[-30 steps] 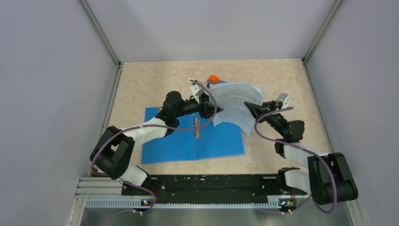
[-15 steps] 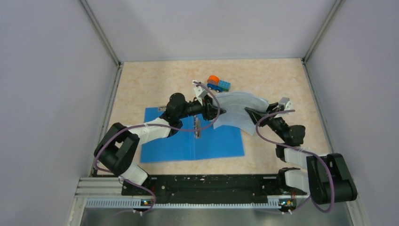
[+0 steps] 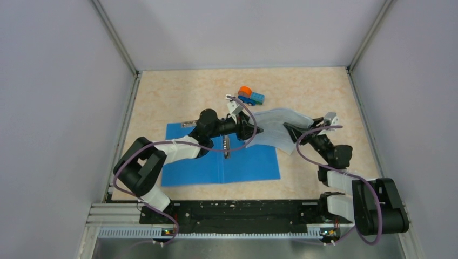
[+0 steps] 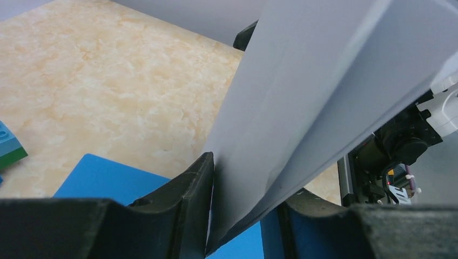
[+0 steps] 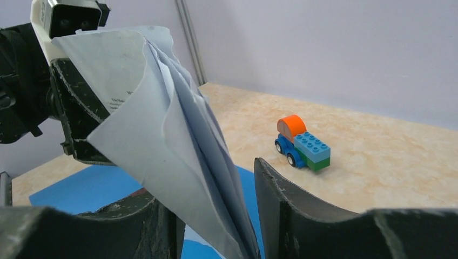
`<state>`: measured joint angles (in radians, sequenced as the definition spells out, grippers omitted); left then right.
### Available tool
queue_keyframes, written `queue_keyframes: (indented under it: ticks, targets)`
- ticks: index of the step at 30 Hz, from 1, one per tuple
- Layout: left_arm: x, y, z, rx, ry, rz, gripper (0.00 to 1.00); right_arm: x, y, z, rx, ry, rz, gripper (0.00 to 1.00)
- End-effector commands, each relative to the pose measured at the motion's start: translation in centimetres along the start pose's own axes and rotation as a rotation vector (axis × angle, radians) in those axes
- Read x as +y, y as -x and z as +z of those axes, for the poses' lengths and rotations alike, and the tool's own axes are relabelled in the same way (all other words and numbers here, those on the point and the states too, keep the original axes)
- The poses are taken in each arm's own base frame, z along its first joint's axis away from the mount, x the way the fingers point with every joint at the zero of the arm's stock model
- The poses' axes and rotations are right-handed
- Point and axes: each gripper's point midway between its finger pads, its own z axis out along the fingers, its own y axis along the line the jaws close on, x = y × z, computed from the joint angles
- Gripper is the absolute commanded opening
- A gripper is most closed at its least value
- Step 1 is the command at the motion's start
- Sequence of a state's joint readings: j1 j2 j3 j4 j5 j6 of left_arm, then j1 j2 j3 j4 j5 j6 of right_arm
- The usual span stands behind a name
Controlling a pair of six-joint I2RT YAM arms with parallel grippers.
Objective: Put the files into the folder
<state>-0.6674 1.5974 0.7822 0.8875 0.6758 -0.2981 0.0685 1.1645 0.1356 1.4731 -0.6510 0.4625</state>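
**Papers Held Up Over the Blue Folder**

The files (image 3: pixel 273 127) are held up in the air between the two claws, above the desk (image 3: pixel 178 91). The sheets are bent and fanned out. Small black print is seen on one of them.

The left claw (image 3: pixel 249 130) is partly open around the files at one edge. In the left wrist view the stack is leaned on the left finger, with a gap to the other finger, and rises up and away from them.

The right claw (image 3: pixel 290 129) is spread. In the right wrist view the sheets are leaned on one finger (image 5: pixel 156 226), and a gap is seen between the sheets and the other finger. The files are between this claw's fingers but are not pinched by them.

The folder (image 3: pixel 243 164) is laid flat and open on the desk, under the left claw. It is just beside the right claw, on the side toward the left arm. Its metal clip (image 3: pixel 227 145) is seen at the middle fold, a little nearer the arm bases than the left claw. A low corner of the files is hung over the folder's edge below the right claw. It cannot be told whether that corner touches the folder.

A toy truck (image 3: pixel 251 96), blue with an orange top, is seen on the desk beyond both claws, apart from the files.
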Motion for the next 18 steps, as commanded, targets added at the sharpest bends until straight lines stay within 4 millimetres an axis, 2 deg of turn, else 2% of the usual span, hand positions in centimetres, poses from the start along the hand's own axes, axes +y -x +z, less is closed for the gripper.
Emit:
queue_keyframes:
  ticks: [1,5,18]
  targets:
    - [-0.63,1.86,0.92,-0.075,-0.024,0.023,0.40,-0.20,1.73,-0.05,-0.055,-0.002,-0.035,0.47]
    - [-0.56,1.96,1.09,-0.087,-0.021,0.019,0.40,-0.79,1.90,-0.53,-0.063,-0.021,-0.020,0.48]
    - [-0.36,1.92,1.42,-0.075,-0.025,0.024,0.32,-0.22,1.58,-0.26,-0.048,0.025,0.011,0.48]
